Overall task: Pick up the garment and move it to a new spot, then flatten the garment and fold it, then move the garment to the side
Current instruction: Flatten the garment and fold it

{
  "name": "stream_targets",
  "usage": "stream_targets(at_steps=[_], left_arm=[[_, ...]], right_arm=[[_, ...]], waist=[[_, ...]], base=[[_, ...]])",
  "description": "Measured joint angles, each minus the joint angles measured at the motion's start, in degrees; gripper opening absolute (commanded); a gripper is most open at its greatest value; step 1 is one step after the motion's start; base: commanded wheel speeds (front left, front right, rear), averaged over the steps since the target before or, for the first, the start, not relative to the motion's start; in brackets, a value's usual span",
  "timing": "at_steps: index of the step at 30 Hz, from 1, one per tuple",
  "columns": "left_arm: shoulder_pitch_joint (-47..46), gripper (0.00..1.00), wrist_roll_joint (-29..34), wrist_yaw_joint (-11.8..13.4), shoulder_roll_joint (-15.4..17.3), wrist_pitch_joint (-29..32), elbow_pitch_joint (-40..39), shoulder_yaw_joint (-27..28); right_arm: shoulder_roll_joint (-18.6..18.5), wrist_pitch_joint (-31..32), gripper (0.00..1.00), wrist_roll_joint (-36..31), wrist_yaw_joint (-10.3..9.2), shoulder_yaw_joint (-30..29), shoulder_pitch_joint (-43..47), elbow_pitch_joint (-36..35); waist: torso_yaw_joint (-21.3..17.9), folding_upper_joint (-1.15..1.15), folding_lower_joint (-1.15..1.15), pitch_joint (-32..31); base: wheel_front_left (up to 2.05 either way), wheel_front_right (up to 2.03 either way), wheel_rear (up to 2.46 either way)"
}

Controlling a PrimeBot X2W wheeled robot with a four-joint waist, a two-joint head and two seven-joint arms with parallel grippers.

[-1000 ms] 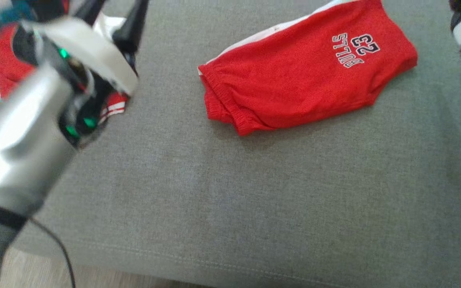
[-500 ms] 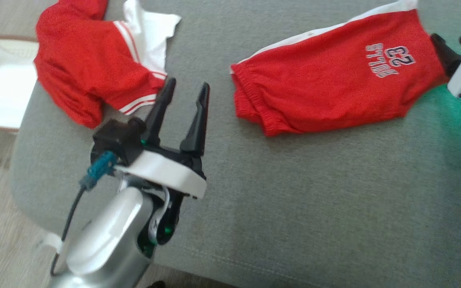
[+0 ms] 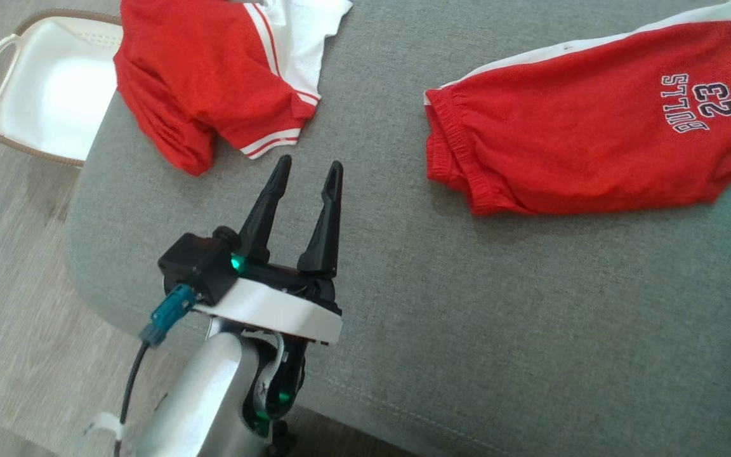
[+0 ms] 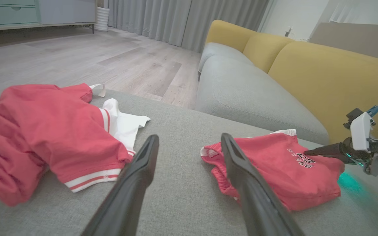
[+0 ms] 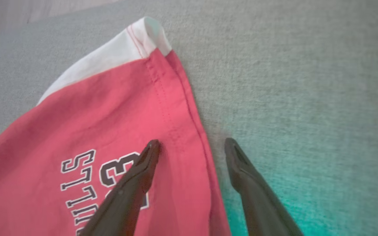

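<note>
**Shorts [image 3: 581, 152] folded, right claw [image 5: 191, 144] at the hem**

Both claws are spread wide and hold nothing. The right claw straddles the shorts' side hem, one finger over the "23"; I can't tell whether it touches the cloth. The left claw [image 3: 309, 166], a blur a second ago, has settled over bare sofa seat [image 3: 467, 317], between the shorts by the far edge and a red shirt [image 3: 213, 76] at the far left corner. The head camera has swung left. The sideways move probably comes next. The head view cuts off the shorts' right end.

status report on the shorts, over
Left tool open, empty, over cushion. Right tool open at hem of shorts. These folded, flat. Shirt lies apart, left.
</note>
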Motion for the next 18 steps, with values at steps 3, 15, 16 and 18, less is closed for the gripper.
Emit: stream_targets(at_steps=[3, 15, 16, 18], left_arm=[[0.3, 1.0, 0.8, -0.9, -0.5, 0.0, 0.4, 0.7], [0.4, 1.0, 1.4, -1.4, -0.9, 0.0, 0.5, 1.9], [0.4, 1.0, 1.4, -1.4, -0.9, 0.0, 0.5, 1.9], [0.4, 1.0, 1.4, -1.3, -0.9, 0.0, 0.4, 2.0]], right_arm=[[0.1, 4.6, 1.0, 1.7, 0.0, -0.7, -0.2, -0.3], [1.3, 6.5, 0.0, 2.7, 0.0, -0.3, 0.7, -3.3], [1.3, 6.5, 0.0, 2.7, 0.0, -0.3, 0.7, -3.3], [1.5, 4.2, 0.0, 2.7, 0.0, -0.4, 1.6, -4.5]], waist=[[0.2, 0.0, 0.0, -0.1], [-0.6, 0.0, 0.0, -0.6], [-0.6, 0.0, 0.0, -0.6], [-1.3, 0.0, 0.0, -0.9]], base=[[0.0, 0.0, 0.0], [0.0, 0.0, 0.0], [0.0, 0.0, 0.0], [0.0, 0.0, 0.0]])
